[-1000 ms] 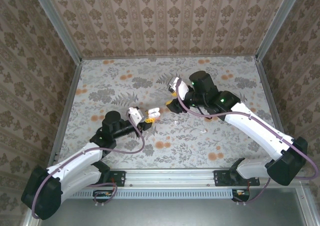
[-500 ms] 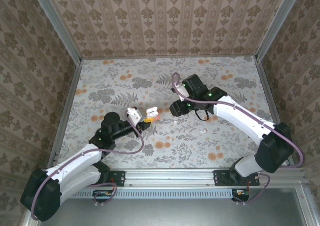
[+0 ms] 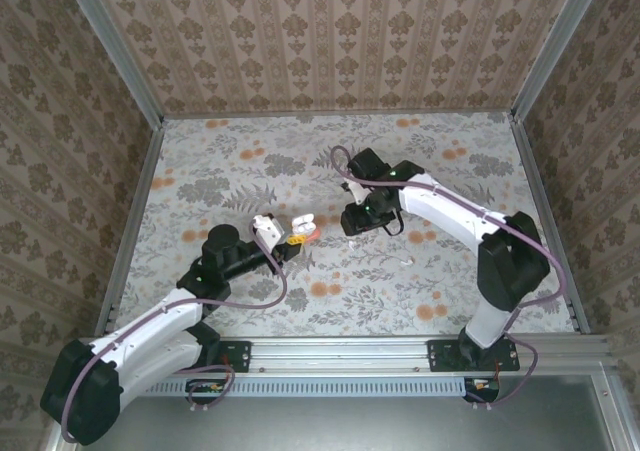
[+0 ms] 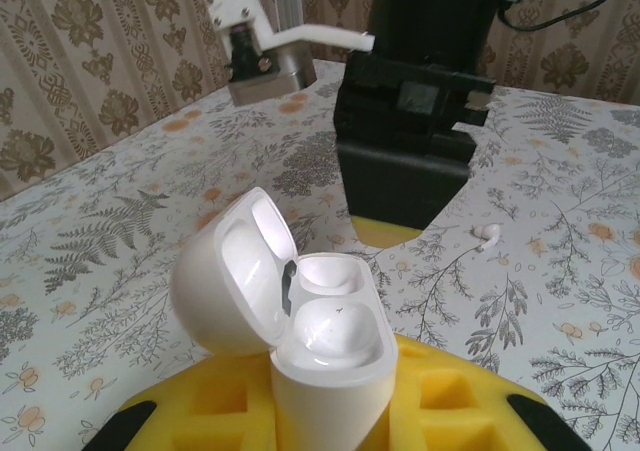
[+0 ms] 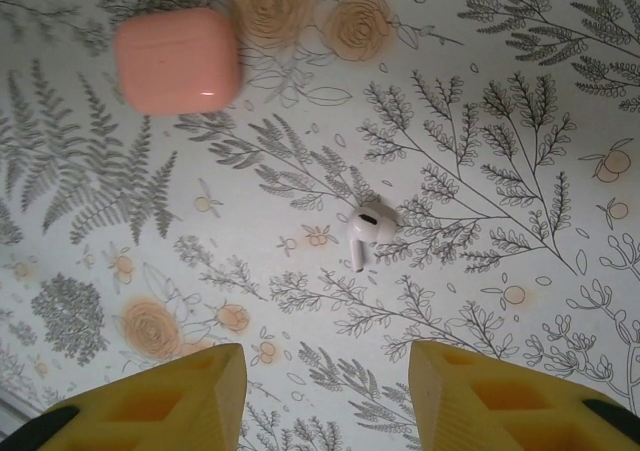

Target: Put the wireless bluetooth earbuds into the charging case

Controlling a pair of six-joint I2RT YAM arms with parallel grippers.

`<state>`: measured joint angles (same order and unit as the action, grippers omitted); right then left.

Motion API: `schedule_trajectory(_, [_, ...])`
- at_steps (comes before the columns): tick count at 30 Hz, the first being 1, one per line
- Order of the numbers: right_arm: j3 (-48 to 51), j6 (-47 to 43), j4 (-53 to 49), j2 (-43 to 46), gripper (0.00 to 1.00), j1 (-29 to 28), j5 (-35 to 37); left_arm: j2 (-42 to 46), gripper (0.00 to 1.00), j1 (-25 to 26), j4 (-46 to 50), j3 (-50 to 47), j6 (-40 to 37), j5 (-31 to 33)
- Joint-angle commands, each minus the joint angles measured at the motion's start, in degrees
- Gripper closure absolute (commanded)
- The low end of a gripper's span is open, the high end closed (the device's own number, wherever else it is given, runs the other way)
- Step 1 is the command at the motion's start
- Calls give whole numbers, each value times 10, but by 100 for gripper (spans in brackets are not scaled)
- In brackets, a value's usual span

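The step in hand is the pick-up of an earbud by the right arm, while the left arm presents the case to receive it.

The table (image 5: 520, 131), papered in a flower-and-fern print, carries everything. The left gripper (image 3: 284, 238) is pressed together on the white charging case (image 4: 305, 321), holding it up off the surface between its yellow pads with the lid swung back; both wells look empty, as far as the left wrist view tells. The right gripper (image 5: 320, 396) hangs over the table with its fingers spread and nothing between them. A closed coral case (image 5: 177, 59) lies flat on the table, well apart from those fingers. A white earbud (image 5: 368, 229) lies on its side just ahead of the gap between the right fingers, stem pointing roughly toward them, touching neither. A second white earbud (image 4: 487, 236) lies on the table further out, to the side of the right gripper.

Counted: two arms, two cases (one white and open, one coral and shut), two white earbuds, and no coral earbud that I can make out.

The next move, as I judge it, calls for the right gripper to drop squarely over the nearer earbud, pinch so small and smooth a thing without flicking it aside, then carry it to an open well
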<state>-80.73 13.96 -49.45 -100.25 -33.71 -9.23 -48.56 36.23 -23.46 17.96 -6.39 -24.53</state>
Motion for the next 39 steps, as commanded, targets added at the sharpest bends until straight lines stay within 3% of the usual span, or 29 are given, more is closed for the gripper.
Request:
schedule_trajectory(1, [-47, 27, -66, -47, 52, 8, 14, 13, 87, -6, 0, -5, 9, 8])
schedule_trajectory(15, [-102, 58, -89, -162, 51, 18, -25, 14, 87, -10, 9, -6, 5, 17])
schedule_trajectory(39, [-104, 61, -60, -221, 58, 23, -61, 7, 88, -20, 11, -2, 6, 15])
